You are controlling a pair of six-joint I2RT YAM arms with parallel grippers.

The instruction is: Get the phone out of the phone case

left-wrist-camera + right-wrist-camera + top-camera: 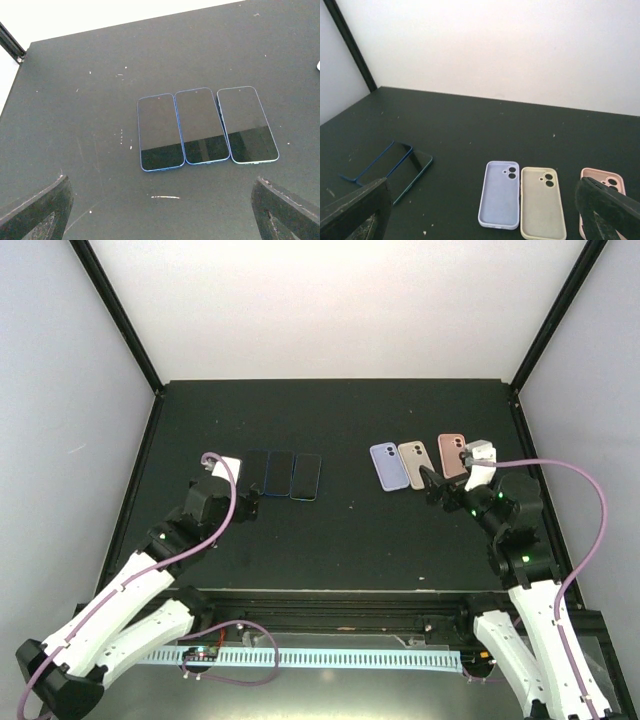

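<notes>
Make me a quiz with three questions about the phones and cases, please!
1. Where are the phones? A) in front of the left hand B) in a box C) on a shelf
2. How many cases are there? A) two B) three C) five
3. The left hand is: A) open B) shut on a phone C) shut on a case

Answers: 1 A, its wrist camera looks straight at them. 2 B, a lavender, a beige and a pink one lie in a row. 3 A, its fingers stand wide apart with nothing between them.
</notes>
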